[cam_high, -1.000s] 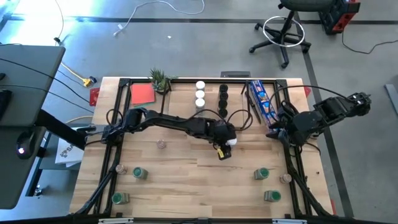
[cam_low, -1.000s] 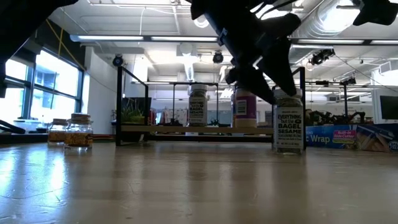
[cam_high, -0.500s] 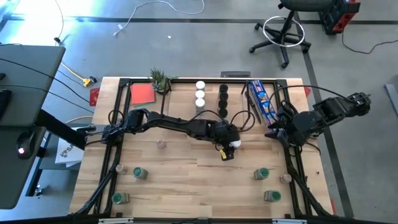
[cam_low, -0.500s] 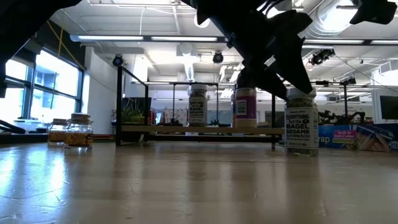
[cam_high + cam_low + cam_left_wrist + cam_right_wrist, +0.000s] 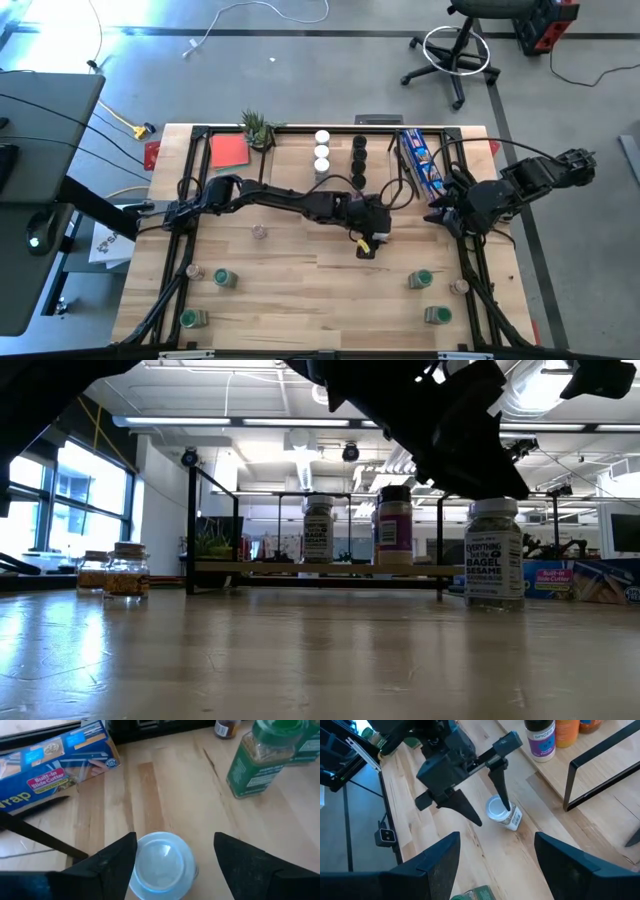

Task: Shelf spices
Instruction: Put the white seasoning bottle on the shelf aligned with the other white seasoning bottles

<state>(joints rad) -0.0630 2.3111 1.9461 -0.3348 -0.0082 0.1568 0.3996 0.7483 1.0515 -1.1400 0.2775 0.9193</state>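
Note:
A clear spice jar with a white lid [image 5: 162, 865] stands upright on its base on the table, right of centre; it also shows in the low view as the labelled jar [image 5: 494, 555]. My left gripper [image 5: 175, 837] is open over this jar, one finger on each side of it, seen as well in the high view [image 5: 370, 238]. My right gripper [image 5: 438, 213] waits open near the right edge. The wood shelf [image 5: 340, 160] at the far edge carries white-lidded [image 5: 322, 150] and black-lidded jars [image 5: 360, 150]. My left gripper comes from above at a slant, open a little wider than the jar. The inner side of one finger [image 5: 502, 795] lies against the rim of the jar's white lid [image 5: 506, 811]; the other finger [image 5: 467, 809] stands clear. The jar stays upright on the table.
A long blue box [image 5: 420, 160] lies right of the shelf, with a plant [image 5: 257, 128] and a red card [image 5: 229, 150] to its left. Green-lidded jars stand near the front left [image 5: 225, 278], [image 5: 190, 318] and front right [image 5: 422, 278], [image 5: 437, 315]. Small jars dot the table [image 5: 260, 232].
My left gripper has moved toward the table's right edge and a little toward the near edge. The white-lidded jar has slid along the table with it, staying upright.

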